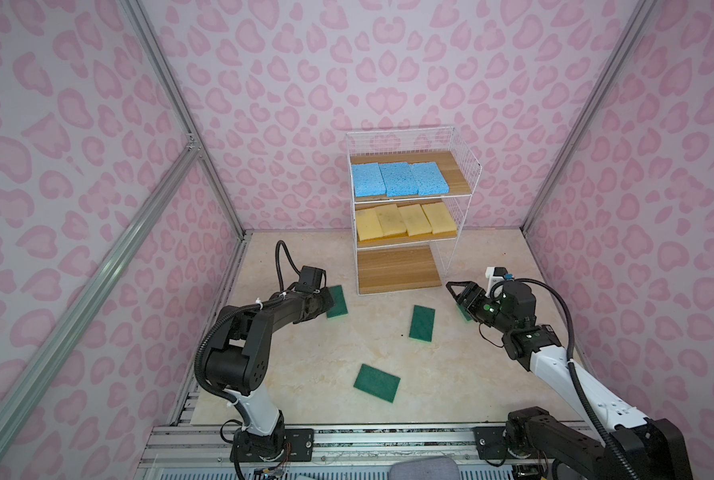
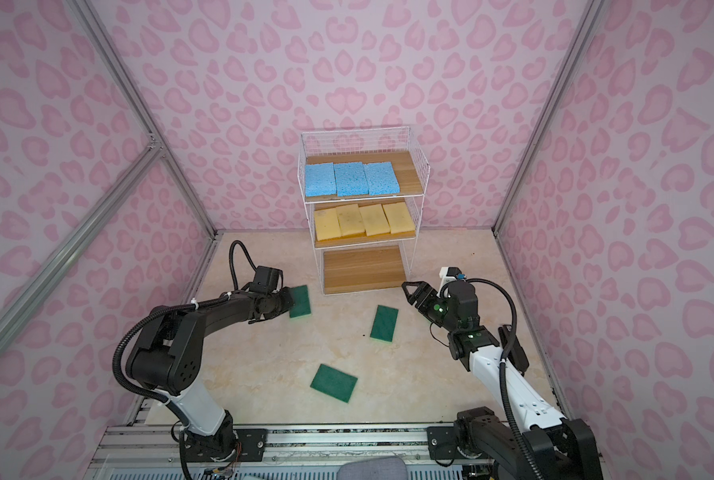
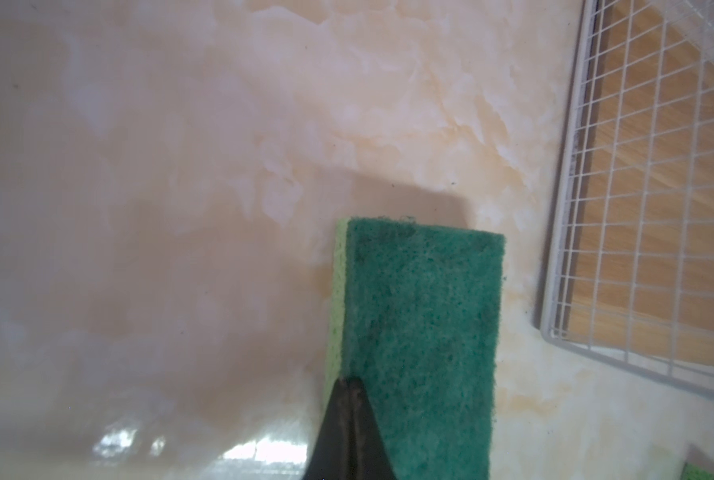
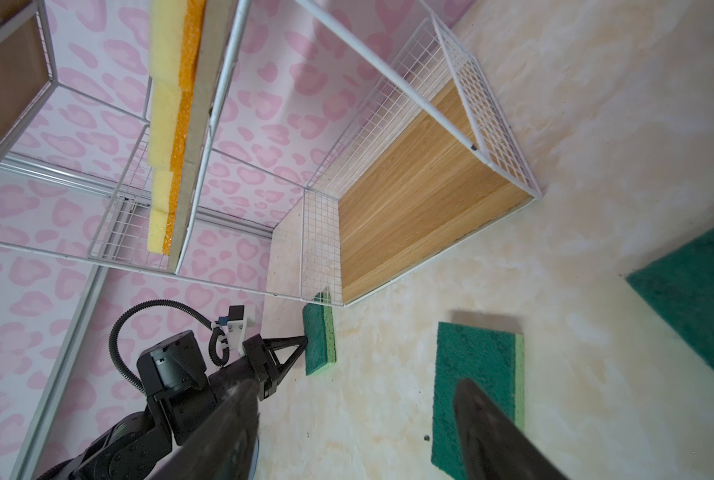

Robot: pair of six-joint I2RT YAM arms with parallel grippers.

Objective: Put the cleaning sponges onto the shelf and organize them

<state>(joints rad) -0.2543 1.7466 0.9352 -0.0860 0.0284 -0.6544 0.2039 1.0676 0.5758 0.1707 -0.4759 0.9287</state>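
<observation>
Looking over the shelf (image 1: 466,166), I see colours sorted by tier: blue sponges (image 1: 396,178) on top and yellow sponges (image 1: 405,220) in the middle, so I judge the bare bottom board (image 1: 396,270) is meant for green. My right gripper (image 1: 453,293) hangs near the shelf's front corner, jaws apart and empty. My left gripper (image 3: 349,382) is shut and empty against one green sponge (image 3: 421,332) by its long edge, near the shelf. Three other loose green sponges (image 1: 421,323) lie flat on the floor (image 1: 305,374).
</observation>
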